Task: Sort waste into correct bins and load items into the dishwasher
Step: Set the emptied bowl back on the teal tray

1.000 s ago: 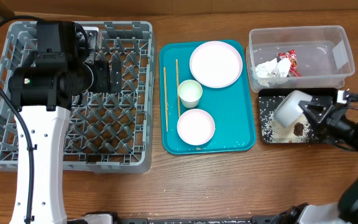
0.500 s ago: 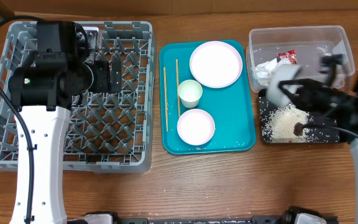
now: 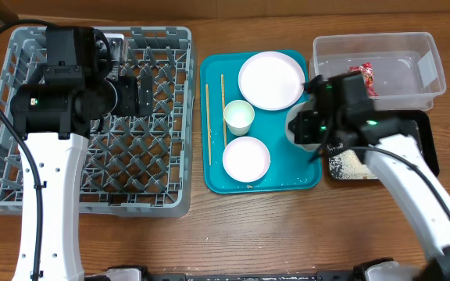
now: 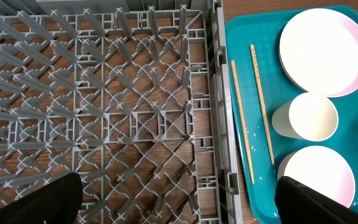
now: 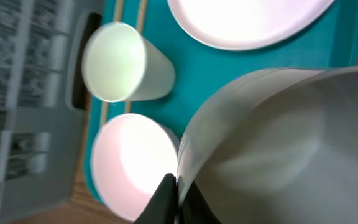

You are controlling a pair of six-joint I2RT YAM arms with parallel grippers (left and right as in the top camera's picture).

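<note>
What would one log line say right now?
right gripper: holds bowl | left gripper: open over rack | rice: in black tray

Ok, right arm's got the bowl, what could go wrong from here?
The right gripper pinches the bowl only at its rim; it could slip or tip. It hangs near the cup on the teal tray; a low pass could knock it over. The left arm hovers over the rack, so the arms might collide while loading.
</note>
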